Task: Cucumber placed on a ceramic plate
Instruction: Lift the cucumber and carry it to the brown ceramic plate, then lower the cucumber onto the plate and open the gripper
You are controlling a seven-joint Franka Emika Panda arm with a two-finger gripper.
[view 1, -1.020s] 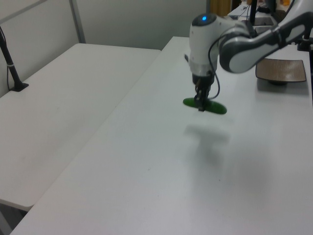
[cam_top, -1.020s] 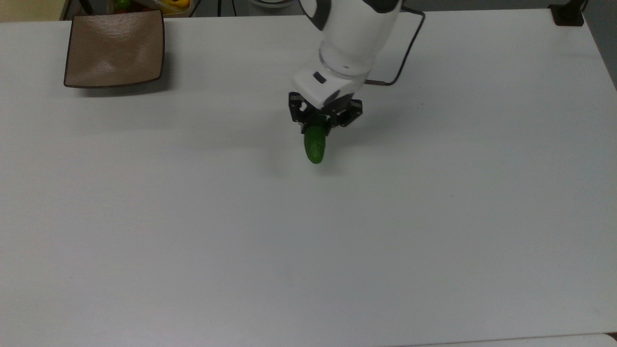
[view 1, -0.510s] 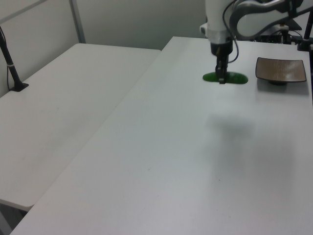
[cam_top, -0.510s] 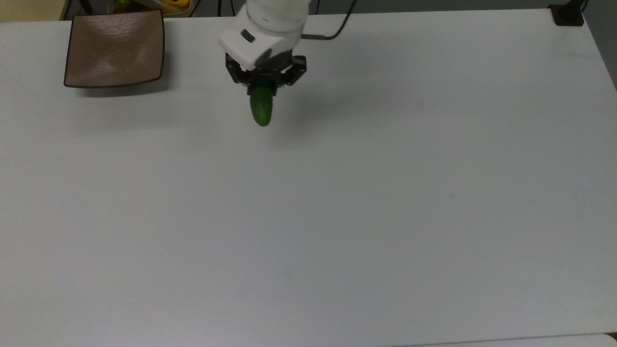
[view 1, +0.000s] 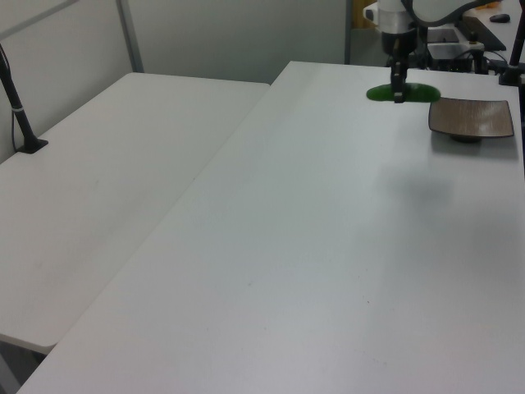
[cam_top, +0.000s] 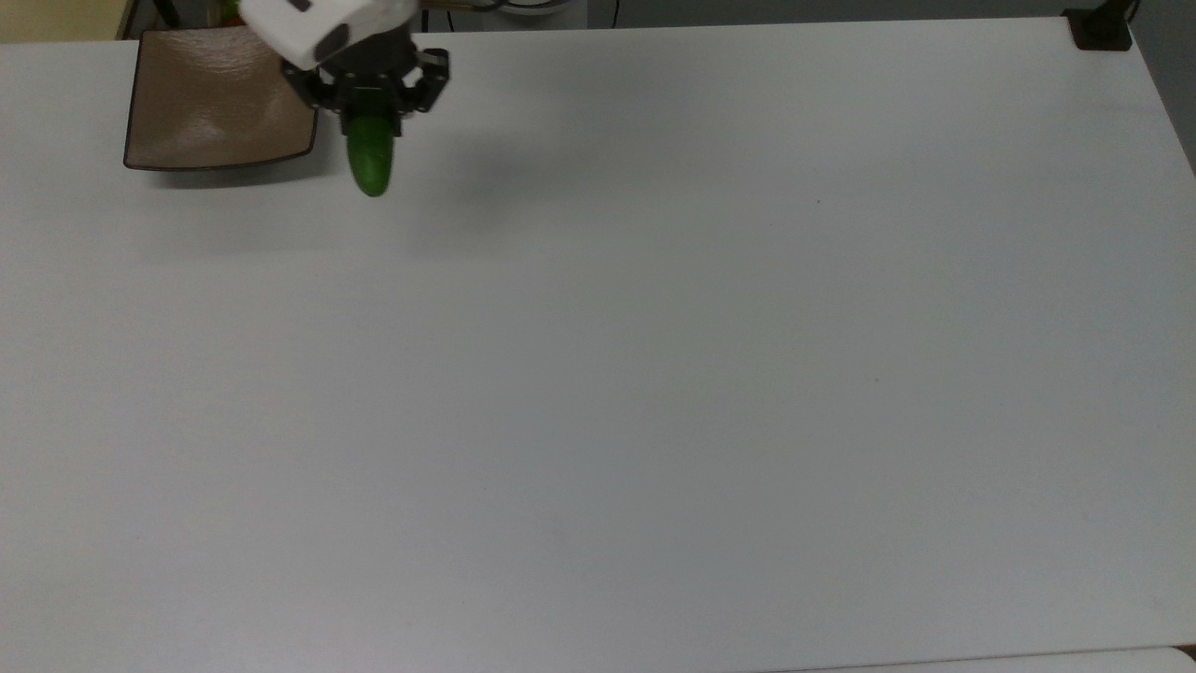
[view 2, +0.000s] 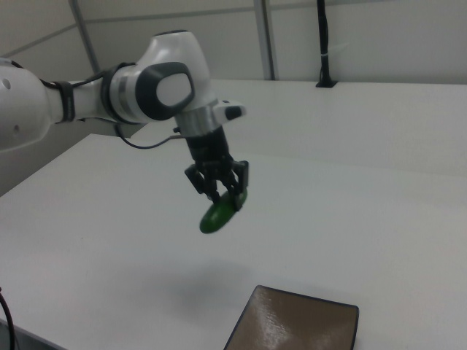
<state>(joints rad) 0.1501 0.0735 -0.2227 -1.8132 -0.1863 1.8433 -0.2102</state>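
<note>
I am carrying the cucumber [cam_top: 370, 163] clamped in my end effector [cam_top: 372, 110], airborne in the top view's upper left, just beside the right edge of the ceramic plate [cam_top: 210, 103]. A second ago it was hanging mid-frame, well apart from the plate; the transit is nearly closing, and I judge only a short shift over the plate and a lowering are remaining. The white surface [cam_top: 654, 393] is lying bare; a second white table [view 1: 107, 189] is standing alongside in the left view's left.
</note>
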